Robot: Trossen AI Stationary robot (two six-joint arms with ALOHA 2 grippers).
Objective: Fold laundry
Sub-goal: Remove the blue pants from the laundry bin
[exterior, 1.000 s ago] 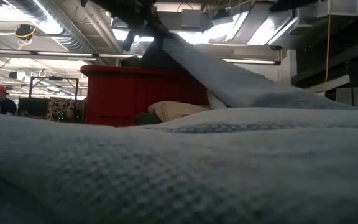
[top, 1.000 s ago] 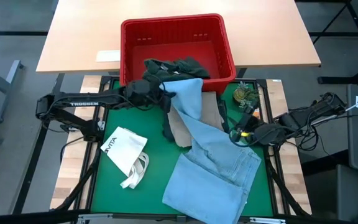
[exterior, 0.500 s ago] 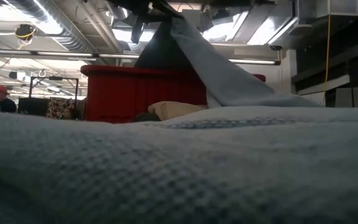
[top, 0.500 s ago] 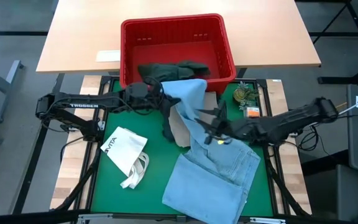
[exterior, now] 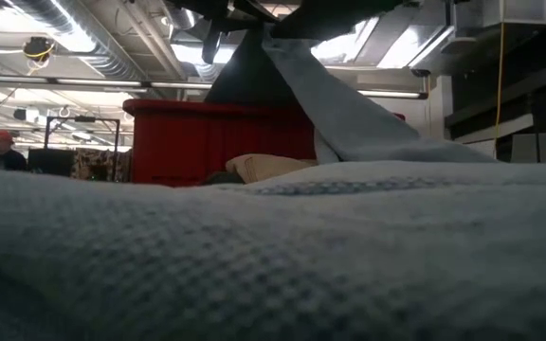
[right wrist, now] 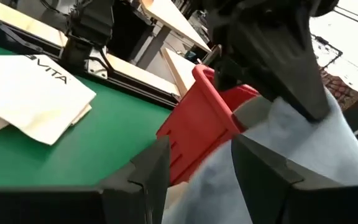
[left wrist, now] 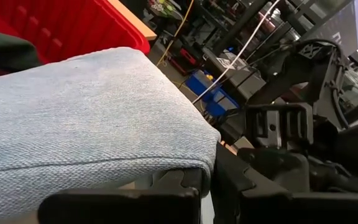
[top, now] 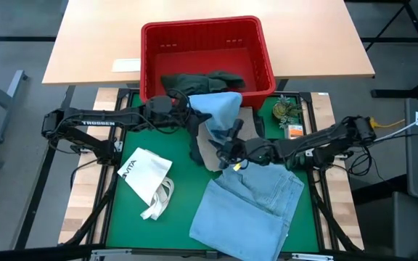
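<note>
The light blue piece lies spread on the green mat's near right. Its far end rises to my left gripper, which is shut on it in front of the red basket. In the low view this raised stretch slopes down like a tent. My right gripper stands open beside the raised stretch, above the beige piece. A dark green-grey piece hangs over the basket's near wall. My left gripper pinches the light blue piece's far end at a rounded fold, coming level from the table's left. The cloth drapes over the fingers and slopes down, fairly taut, to the part lying on the mat. My right gripper: I cannot tell whether its fingers touch the raised cloth.
A white tote bag with loop handles lies on the mat's near left. A dark strip of cloth lies beside the beige piece. Small objects sit at the mat's far right corner. A wooden table stands behind the basket.
My right gripper has swept from the mat's right edge toward the left, sinking a little and rolling, up to the raised cloth below my left gripper. It has stayed open. The raised far end of the light blue piece has drawn in narrower.
</note>
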